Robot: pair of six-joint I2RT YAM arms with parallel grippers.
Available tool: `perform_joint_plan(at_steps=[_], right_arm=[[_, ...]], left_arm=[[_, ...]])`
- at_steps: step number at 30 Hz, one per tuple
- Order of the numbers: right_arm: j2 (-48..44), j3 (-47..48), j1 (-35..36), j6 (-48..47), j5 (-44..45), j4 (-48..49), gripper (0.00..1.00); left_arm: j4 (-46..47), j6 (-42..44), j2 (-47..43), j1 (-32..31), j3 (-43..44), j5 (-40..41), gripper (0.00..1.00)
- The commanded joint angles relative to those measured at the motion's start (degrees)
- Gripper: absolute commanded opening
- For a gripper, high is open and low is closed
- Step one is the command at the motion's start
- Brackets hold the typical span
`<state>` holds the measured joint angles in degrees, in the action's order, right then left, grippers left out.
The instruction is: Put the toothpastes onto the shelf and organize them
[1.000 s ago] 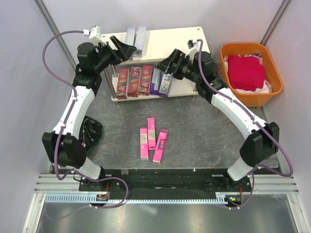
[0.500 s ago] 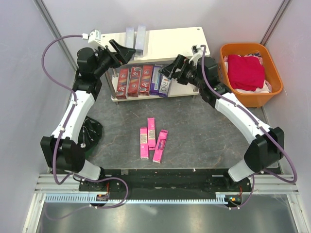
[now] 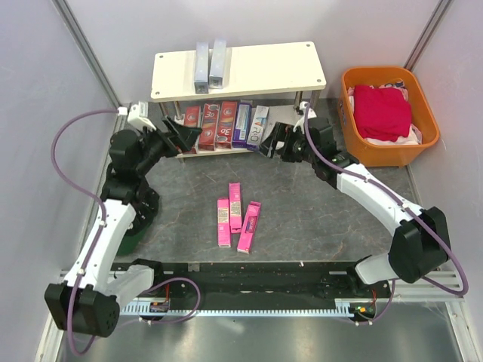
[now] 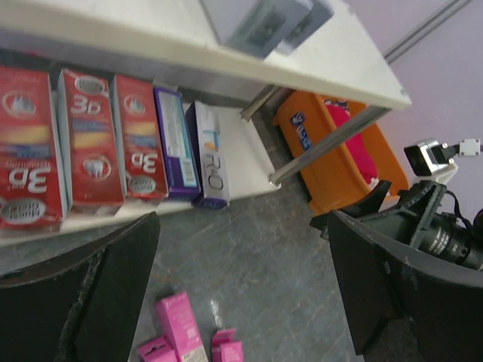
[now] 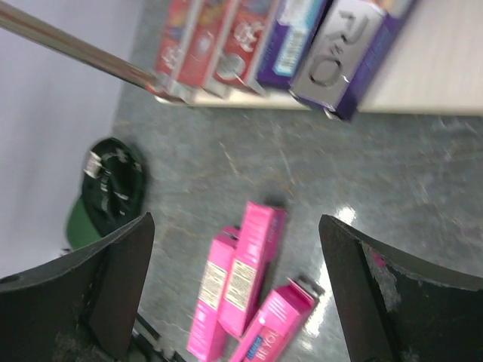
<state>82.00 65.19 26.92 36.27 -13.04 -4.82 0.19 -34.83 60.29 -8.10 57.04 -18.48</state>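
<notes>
- The shelf (image 3: 256, 72) stands at 12 o'clock on the dark grey table (image 3: 324, 204), at its far edge.
- On the top board two silver-grey cartons (image 3: 202, 66) lie side by side, toward the left end, and their long sides touch.
- On the lower board five cartons lie in one row, each pointing from the back to the front. From the left these are three red cartons (image 3: 209, 123), then the purple carton (image 3: 242, 123), then the white carton (image 3: 259, 127), which carries large lettering.
- Three pink cartons (image 3: 235, 207) lie flat on the table near its centre, at 6 o'clock from the shelf and well apart from it. Two are parallel and touching; the third is just beside them at 3 o'clock and tilted.
- The left gripper (image 3: 187, 136) hangs in front of the lower board, at the red end. Its fingers (image 4: 113, 271) are spread wide with nothing between them (only table and cartons show through the gap).
- The right gripper (image 3: 273, 143) hangs in front of the white carton, at about 5 o'clock from it. Its fingers (image 5: 113, 271) are also wide apart and hold nothing.
- The orange basket (image 3: 385, 154) with a red cloth (image 3: 381, 109) stands at 3 o'clock from the shelf, just beside it.
</notes>
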Motion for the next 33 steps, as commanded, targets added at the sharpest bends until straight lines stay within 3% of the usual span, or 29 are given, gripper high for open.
perform_joint_plan(at_steps=[1,10,20,33], right_arm=[[-1.7,-3.1,2.1,-4.7,4.0,-2.2,0.98],[3.4,-7.3,10.7,-5.0,8.6,-3.9,0.98],[4.3,-10.3,11.3,-2.5,7.9,-1.9,0.98],[4.9,-10.5,11.3,-2.3,7.7,-1.8,0.98]], left_arm=[[-4.7,2.5,-4.0,0.0,-5.9,-3.0,1.00],[-4.4,1.0,1.0,-2.1,-16.8,-5.2,0.98],[-5.5,-0.8,12.2,-10.8,-20.6,-0.7,0.94],[-5.0,-1.4,22.5,-15.2,-24.1,1.2,0.86]])
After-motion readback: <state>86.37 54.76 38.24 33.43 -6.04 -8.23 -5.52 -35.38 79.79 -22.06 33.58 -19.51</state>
